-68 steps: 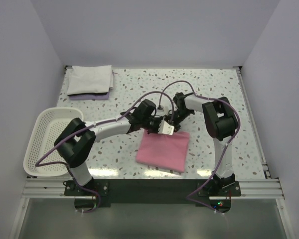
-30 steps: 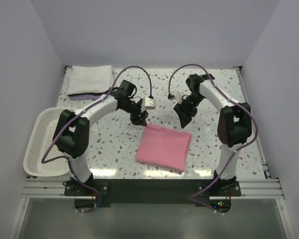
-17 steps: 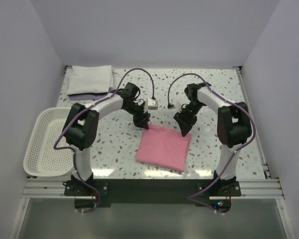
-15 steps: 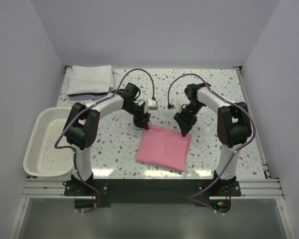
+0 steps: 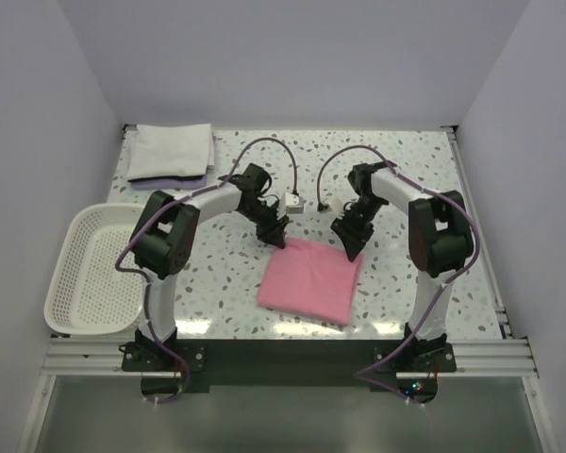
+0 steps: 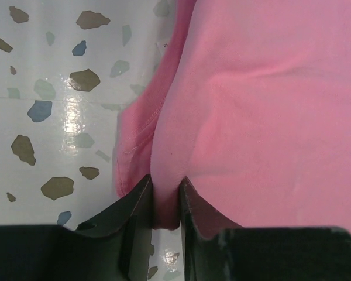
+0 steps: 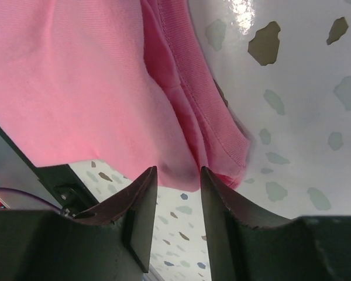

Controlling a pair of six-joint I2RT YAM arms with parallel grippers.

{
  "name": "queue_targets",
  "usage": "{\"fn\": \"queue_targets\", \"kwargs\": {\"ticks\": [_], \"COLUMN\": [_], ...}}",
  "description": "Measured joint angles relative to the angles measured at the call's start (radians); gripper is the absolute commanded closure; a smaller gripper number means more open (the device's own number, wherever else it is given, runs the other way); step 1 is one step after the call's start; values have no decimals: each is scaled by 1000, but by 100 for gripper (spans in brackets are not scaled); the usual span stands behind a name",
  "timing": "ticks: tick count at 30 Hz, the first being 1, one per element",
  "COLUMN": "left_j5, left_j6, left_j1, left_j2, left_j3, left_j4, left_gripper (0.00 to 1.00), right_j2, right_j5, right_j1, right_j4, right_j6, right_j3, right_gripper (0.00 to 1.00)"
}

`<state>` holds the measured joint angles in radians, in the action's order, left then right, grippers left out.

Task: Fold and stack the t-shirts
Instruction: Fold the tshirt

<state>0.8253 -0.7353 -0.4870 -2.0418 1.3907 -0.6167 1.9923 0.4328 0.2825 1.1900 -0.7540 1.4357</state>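
Observation:
The pink t-shirt (image 5: 311, 280) lies folded into a rectangle on the speckled table, near the middle front. My left gripper (image 5: 274, 236) is at its far left corner. In the left wrist view the left gripper (image 6: 165, 186) is closing on a fold of the pink t-shirt (image 6: 263, 105). My right gripper (image 5: 349, 247) is at the far right corner. In the right wrist view the right gripper (image 7: 178, 175) is still open around the edge of the pink t-shirt (image 7: 76, 76). The white t-shirt (image 5: 173, 151) lies folded at the back left.
A white mesh basket (image 5: 71, 283) stands at the left front edge of the table. A lavender cloth (image 5: 170, 182) peeks out under the white t-shirt. Walls close off the table on the left, back and right.
Both grippers have dropped from above the table onto the pink t-shirt's far corners, and their jaws have opened and are now closing on the cloth. The shirt itself has not shifted.

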Motion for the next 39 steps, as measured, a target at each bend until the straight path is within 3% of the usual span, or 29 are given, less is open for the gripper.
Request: {"fn": "queue_targets", "kwargs": {"ticks": [3,8,12,27,39], "left_j5": [-3,-10,-14,-50,-56], "left_j6": [15,37,45,51,89], "left_j1": [-1,-1,-1,-6,2], "left_j2": [-16,-23,-23,-37,-78], "left_j3": [0,0,0,2,61], "left_j4": [3,12,23,53,58], "left_gripper": [80,81,83,97,100], "right_j2": [0,0,0,-41,84], "right_j5": [-2,-5,-6,-107,-206], "right_j1": [0,0,0,-14,-64], "right_j4": [2,21,37,70,-116], "right_j6": [-8,-21,-29,-37,32], "right_j3": [0,4,17,82,83], "right_gripper": [73,84,100,100,100]}}
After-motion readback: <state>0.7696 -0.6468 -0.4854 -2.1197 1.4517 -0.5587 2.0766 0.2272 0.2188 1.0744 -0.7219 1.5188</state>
